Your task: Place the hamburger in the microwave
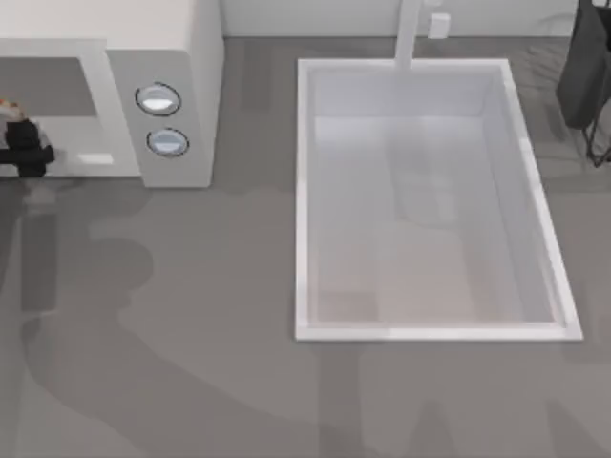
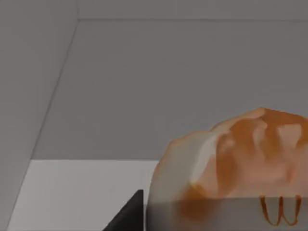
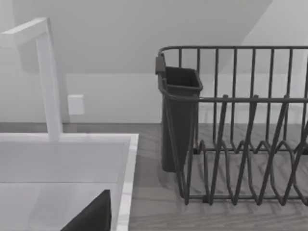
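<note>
A: Our left gripper [image 1: 24,145] is at the top view's left edge, reaching into the microwave [image 1: 181,57] cavity. The hamburger [image 2: 231,163] fills the near part of the left wrist view, apparently clamped between our fingers, with the grey cavity floor and walls behind it.

B: Agreed, it looks held, just inside the opening. What worries us?

A: Releasing too near the sill. If we let go here, the bun could roll back out onto the table.

B: And if we push deeper carelessly, we could knock the cavity wall.

A: Our right arm sits parked at the far right, by the dish rack [image 3: 240,130] and sink [image 1: 305,191]; we cannot tell how its fingers stand.
</note>
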